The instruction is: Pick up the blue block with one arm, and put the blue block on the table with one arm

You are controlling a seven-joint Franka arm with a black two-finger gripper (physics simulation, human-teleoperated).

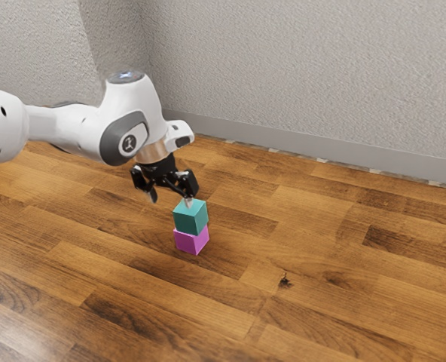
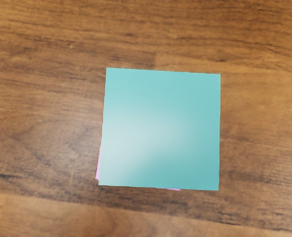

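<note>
And here's the blue block (image 1: 191, 219), a teal-green cube, sitting up on the magenta block (image 1: 192, 240), and it's the top half of a neat two-block stack! The magenta one stands on the wooden floor (image 1: 336, 302), all warm planks. Up above, the arm (image 1: 65, 127) reaches in from nine o'clock in the exterior view, and the black gripper (image 1: 171, 200) points down, its fingers wide apart with nothing pinched between them. An open hand, then, and the blue block sits at about four o'clock from the middle of that gap in the exterior view. Look at the finger on the three o'clock side: its tip is right at the block's top face, though whether it touches, I can't tell. The other fingertip hangs well clear, over toward nine o'clock.

Over to the wrist view, and there's the blue block's flat top, big and square, with a pale sheen across it. Thin slivers of magenta peek out past two neighbouring edges, so the stack is slightly out of line! Back in the exterior view, a dark knot (image 1: 285, 281) marks the wood at four o'clock from the blocks, and the pale textured wall (image 1: 306, 75) rises toward one o'clock.
</note>
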